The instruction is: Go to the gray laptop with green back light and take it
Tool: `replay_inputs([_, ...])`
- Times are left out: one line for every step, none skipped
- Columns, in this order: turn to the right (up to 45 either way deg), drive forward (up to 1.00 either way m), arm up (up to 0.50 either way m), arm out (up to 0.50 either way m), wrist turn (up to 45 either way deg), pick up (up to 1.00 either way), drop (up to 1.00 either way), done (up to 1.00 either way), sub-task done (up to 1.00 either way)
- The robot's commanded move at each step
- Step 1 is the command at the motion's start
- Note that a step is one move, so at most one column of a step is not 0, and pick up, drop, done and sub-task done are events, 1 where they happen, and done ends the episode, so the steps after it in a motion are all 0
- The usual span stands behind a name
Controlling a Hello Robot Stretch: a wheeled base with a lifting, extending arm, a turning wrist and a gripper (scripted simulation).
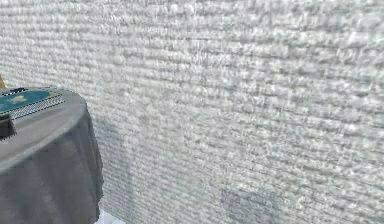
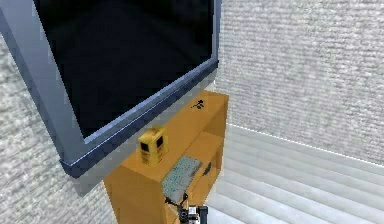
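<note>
Big dark TV (image 2: 120,60) on the wall above a wood stand (image 2: 215,125), small yellow thing (image 2: 152,147) on top, flat grey slab (image 2: 181,177) like a laptop at the stand's front, gripper (image 2: 187,209) just below it, can't tell if it holds anything, round grey table (image 1: 45,160) by a wall (image 1: 230,100).

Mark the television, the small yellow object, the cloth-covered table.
television (image 2: 120,60): arm side view, dark screen.
small yellow object (image 2: 152,147): arm side view, front face.
cloth-covered table (image 1: 50,165): forward view, draped side.
</note>
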Motion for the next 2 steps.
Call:
replay_inputs([0.0, 0.00, 0.10, 0.00, 0.0, 0.00, 0.00, 0.00, 0.00])
replay_inputs([0.0, 0.00, 0.00, 0.00, 0.0, 0.00, 0.00, 1.00, 0.00])
